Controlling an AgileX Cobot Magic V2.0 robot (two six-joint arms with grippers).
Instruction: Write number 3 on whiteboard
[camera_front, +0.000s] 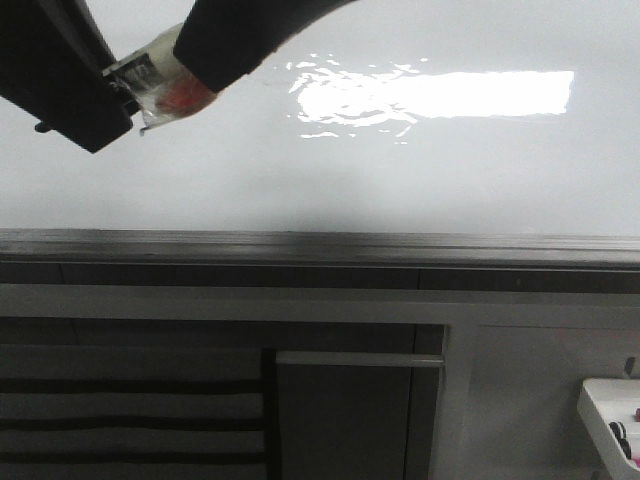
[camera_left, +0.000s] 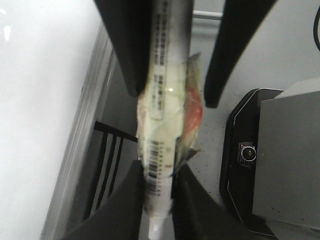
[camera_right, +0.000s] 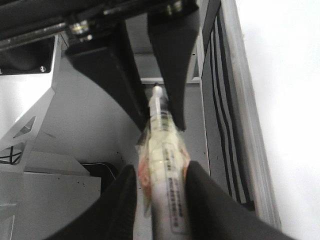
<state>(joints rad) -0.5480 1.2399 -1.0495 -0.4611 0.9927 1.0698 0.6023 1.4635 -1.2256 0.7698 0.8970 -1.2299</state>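
The whiteboard (camera_front: 350, 170) fills the upper front view, glossy white with a bright glare and a grey rim (camera_front: 320, 245). No number 3 shows on it. A white marker (camera_front: 160, 85), wrapped in clear tape with a red patch, is held at the upper left, in front of the board. My left gripper (camera_front: 118, 92) is shut on one end of it (camera_left: 159, 172). My right gripper (camera_front: 195, 75) is open around the other end (camera_right: 160, 175). The marker (camera_left: 165, 115) spans between both pairs of fingers. The board's edge also shows in both wrist views (camera_left: 35, 100) (camera_right: 285, 75).
A white tray (camera_front: 610, 420) with small dark items sits at the lower right. A black slatted panel (camera_front: 130, 410) and grey cabinet fronts lie below the board's rim. The robot's dark base with a camera (camera_left: 245, 152) is beneath the grippers.
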